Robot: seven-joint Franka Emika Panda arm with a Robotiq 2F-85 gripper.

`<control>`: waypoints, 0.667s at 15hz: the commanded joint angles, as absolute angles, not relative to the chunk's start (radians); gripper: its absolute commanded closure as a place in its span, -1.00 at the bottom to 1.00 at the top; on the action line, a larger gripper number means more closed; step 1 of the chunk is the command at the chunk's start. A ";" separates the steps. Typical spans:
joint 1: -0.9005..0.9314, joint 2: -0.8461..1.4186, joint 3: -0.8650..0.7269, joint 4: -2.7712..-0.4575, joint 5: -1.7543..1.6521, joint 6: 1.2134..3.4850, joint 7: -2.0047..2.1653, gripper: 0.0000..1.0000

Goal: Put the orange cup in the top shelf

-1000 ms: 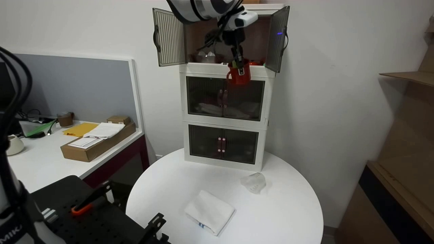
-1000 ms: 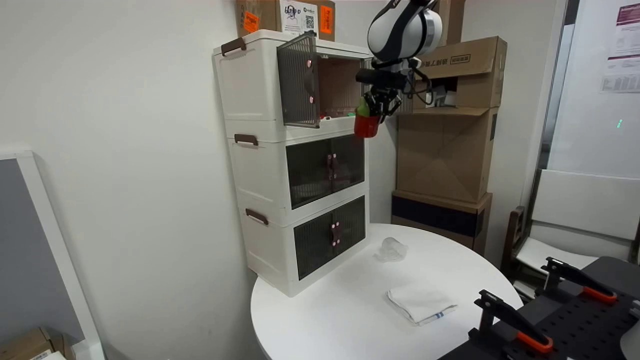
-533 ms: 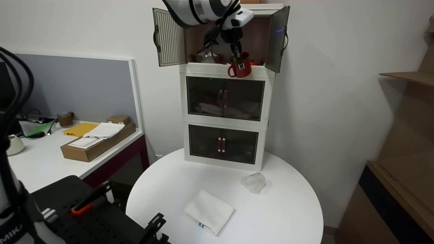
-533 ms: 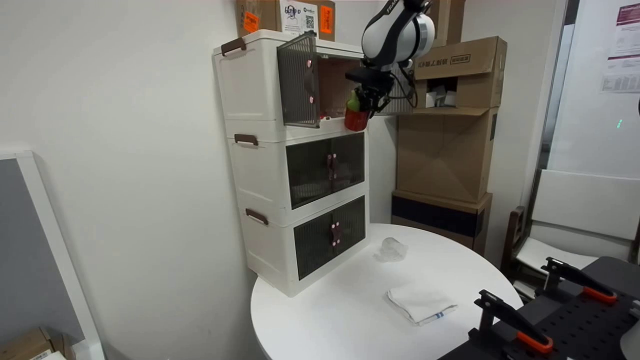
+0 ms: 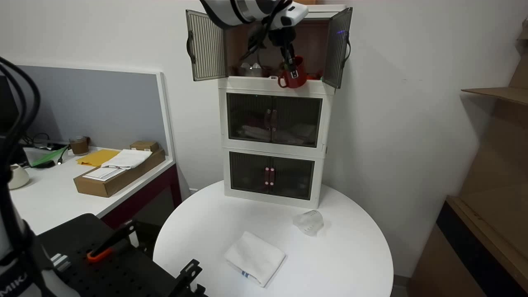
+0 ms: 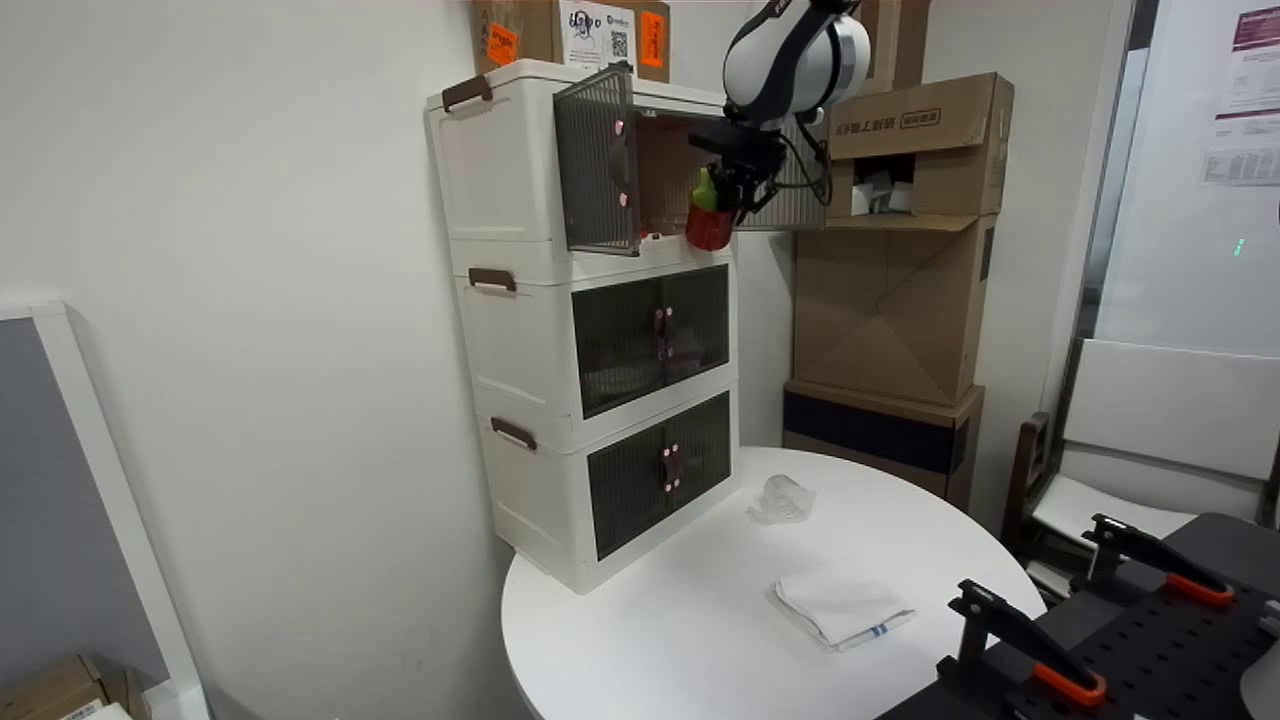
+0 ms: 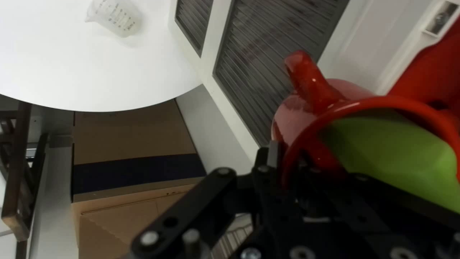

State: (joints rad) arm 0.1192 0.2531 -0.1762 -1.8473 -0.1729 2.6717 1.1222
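In an exterior view, a black two-fingered pincer (image 5: 293, 73) hangs from a white-and-black robot arm (image 5: 243, 11) before a tall white three-tier plastic cabinet (image 5: 274, 150). It has hold of a small glossy red-orange cup (image 5: 300, 78) with a loop handle, a little tilted. Behind the pincer opens the brownish uppermost compartment (image 5: 314, 41), its ribbed grey doors (image 5: 208, 47) standing wide on either side. Well below the pincer, a round white surface (image 5: 338, 260) bears a folded white cloth (image 5: 255, 258) with blue marks and a clear plastic beaker (image 5: 309, 222) lying on its side.

In an exterior view, the cup, at the pincer's tips, is outside the compartment and covers part of its front lip; a yellow-green shape (image 6: 704, 192) rises above the cup's rim. Stacked brown cardboard boxes (image 6: 880, 310) stand to the right of the pincer as seen here.

In the wrist view, the pincer is closed on the cup's wall near the rim, one finger (image 7: 274, 154) outside it and the other, partly hidden, inside. The yellow-green shape fills much of the cup's mouth. A red object (image 7: 431, 70), cut off by the frame's edge, shows past the cup.
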 commanded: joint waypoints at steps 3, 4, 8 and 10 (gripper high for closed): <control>0.161 0.209 -0.200 -1.815 -0.285 2.744 1.195 0.97; 0.169 0.212 -0.206 -1.811 -0.317 2.758 1.214 0.97; 0.189 0.281 -0.230 -1.778 -0.448 2.782 1.302 0.97; 0.179 0.325 -0.219 -1.762 -0.447 2.796 1.294 0.97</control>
